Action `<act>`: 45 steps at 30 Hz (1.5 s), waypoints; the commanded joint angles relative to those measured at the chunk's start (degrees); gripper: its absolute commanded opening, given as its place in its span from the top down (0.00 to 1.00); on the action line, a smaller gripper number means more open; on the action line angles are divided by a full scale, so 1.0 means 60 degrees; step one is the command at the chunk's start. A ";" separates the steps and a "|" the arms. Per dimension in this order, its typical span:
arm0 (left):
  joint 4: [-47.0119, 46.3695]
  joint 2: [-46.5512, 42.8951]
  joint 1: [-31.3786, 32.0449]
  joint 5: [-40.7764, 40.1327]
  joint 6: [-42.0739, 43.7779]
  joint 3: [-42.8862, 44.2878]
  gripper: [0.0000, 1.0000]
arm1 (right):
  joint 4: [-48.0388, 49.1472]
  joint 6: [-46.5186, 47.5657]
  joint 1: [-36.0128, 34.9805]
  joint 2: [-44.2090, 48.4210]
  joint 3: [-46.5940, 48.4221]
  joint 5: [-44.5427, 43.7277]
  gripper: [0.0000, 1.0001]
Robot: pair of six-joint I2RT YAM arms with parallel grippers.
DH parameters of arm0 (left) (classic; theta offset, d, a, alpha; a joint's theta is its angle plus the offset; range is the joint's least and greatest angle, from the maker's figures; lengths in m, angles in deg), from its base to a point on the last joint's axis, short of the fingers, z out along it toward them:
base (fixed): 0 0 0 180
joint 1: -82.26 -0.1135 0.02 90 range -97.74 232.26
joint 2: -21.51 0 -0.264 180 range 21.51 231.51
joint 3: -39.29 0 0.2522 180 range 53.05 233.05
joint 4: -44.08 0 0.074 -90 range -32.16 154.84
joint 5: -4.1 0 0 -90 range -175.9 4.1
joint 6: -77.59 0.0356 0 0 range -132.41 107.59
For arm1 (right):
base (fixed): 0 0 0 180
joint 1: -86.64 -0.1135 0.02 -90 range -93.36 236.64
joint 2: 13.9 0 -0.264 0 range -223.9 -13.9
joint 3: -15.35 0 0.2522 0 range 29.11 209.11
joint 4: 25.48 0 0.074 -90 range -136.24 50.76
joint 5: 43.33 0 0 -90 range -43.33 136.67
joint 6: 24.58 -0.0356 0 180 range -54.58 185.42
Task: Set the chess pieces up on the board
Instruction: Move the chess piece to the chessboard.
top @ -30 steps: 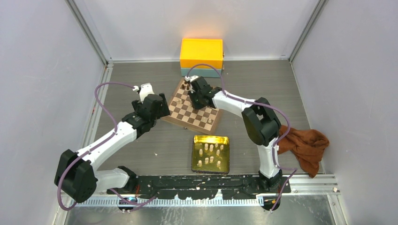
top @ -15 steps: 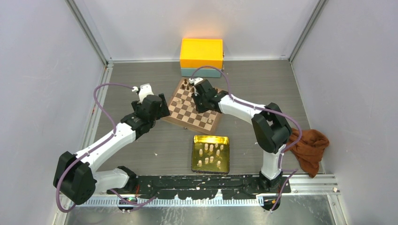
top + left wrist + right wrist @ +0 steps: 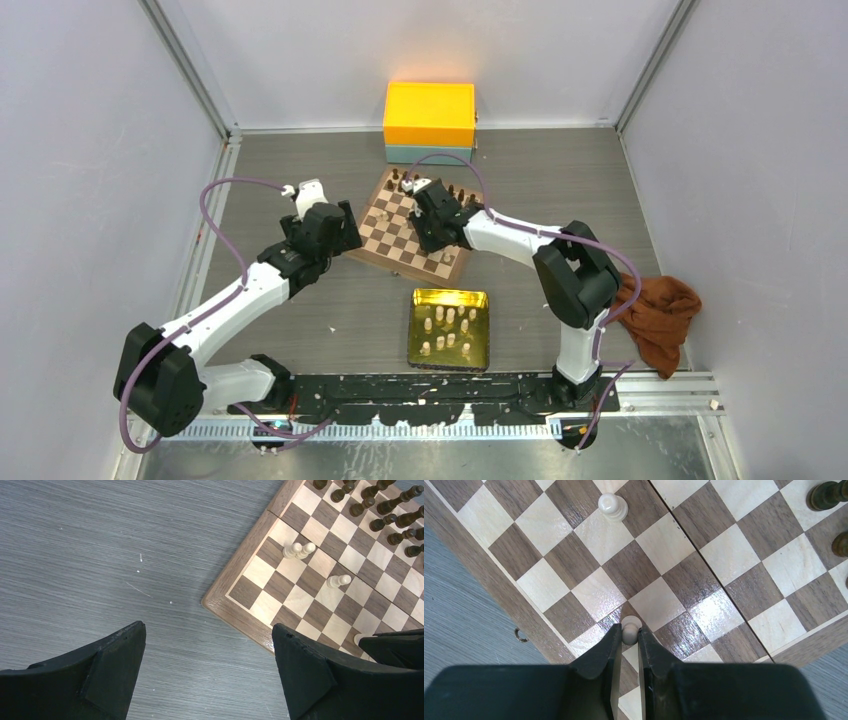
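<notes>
While the right fingers [image 3: 596, 652] pinch a pale pawn [image 3: 630, 629] by its round head low over the board [image 3: 724, 550], near its edge, the left fingers [image 3: 112, 655] gape empty beside it. Light, stiff, smooth wood likely slips or tips; keep the pinch centred.

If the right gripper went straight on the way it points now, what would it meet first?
The board, right below; the pale piece pinched in the right gripper would probably touch down first, near its edge.
</notes>
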 commanded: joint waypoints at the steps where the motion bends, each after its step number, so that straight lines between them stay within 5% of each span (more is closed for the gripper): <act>1: -0.0265 -0.0174 -0.0044 -0.0004 -0.0158 0.0005 0.03 | 0.0257 -0.0114 -0.0087 0.0657 -0.0064 -0.0087 0.95; 15: -0.0281 -0.0128 -0.0040 0.0053 -0.0160 0.0044 0.03 | 0.0258 -0.0094 -0.0204 0.0659 -0.0163 -0.0123 0.95; 27: -0.0257 -0.0132 -0.0040 0.0084 -0.0188 0.0030 0.03 | 0.0197 -0.0002 -0.0245 0.0832 -0.0227 -0.0318 0.66; 45: -0.0228 -0.0173 -0.0040 0.0070 -0.0216 0.0028 0.03 | -0.0166 0.0278 -0.0259 0.0574 0.0946 -0.0338 0.62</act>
